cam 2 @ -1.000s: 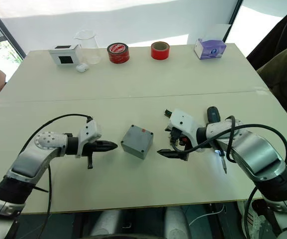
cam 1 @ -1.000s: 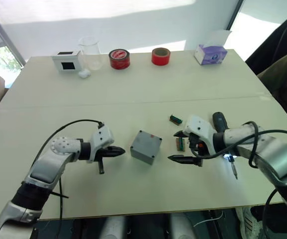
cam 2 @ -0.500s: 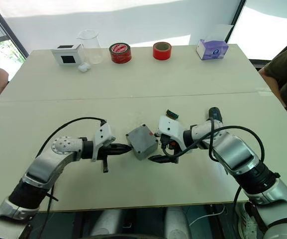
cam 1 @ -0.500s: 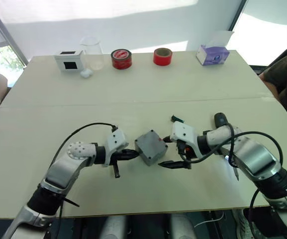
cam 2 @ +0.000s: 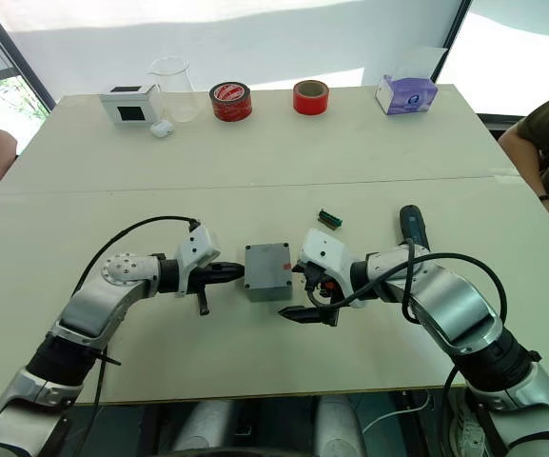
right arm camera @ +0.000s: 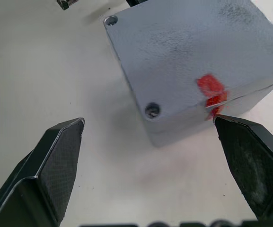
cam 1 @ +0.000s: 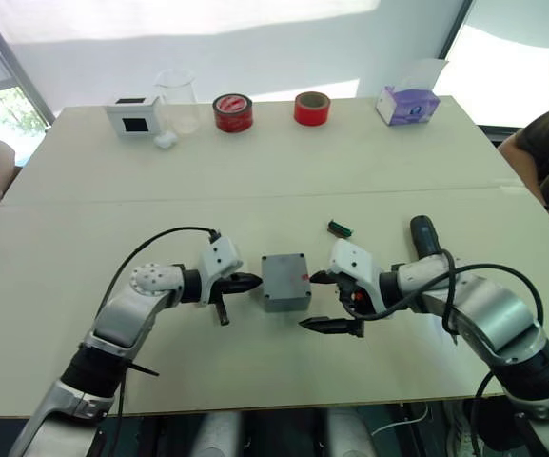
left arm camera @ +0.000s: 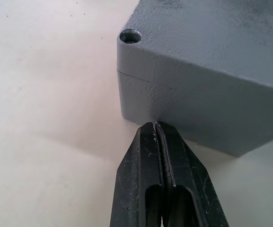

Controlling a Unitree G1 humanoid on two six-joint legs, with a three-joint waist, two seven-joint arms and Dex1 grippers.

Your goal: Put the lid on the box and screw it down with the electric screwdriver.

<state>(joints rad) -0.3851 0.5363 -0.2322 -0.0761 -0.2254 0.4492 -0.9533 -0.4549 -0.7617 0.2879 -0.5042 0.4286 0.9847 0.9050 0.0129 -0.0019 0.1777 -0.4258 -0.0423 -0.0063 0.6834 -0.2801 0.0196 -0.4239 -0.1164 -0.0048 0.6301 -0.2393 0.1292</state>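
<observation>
Grey box (cam 1: 285,282) now sits square between the left gripper's (cam 1: 252,281) pressed-together jaws and the right gripper's (cam 1: 323,301) spread jaws.

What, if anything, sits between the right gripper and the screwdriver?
Nothing visible does. The screwdriver lies on the table beside the right arm, behind the open right gripper, which faces the box. The small green part lies off to one side.

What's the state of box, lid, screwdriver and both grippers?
Box: upright on the table, between the grippers.
Lid: seated on the box.
Screwdriver: lying on the table, unheld.
Left gripper: shut, tip at the box's side.
Right gripper: open, empty.
</observation>
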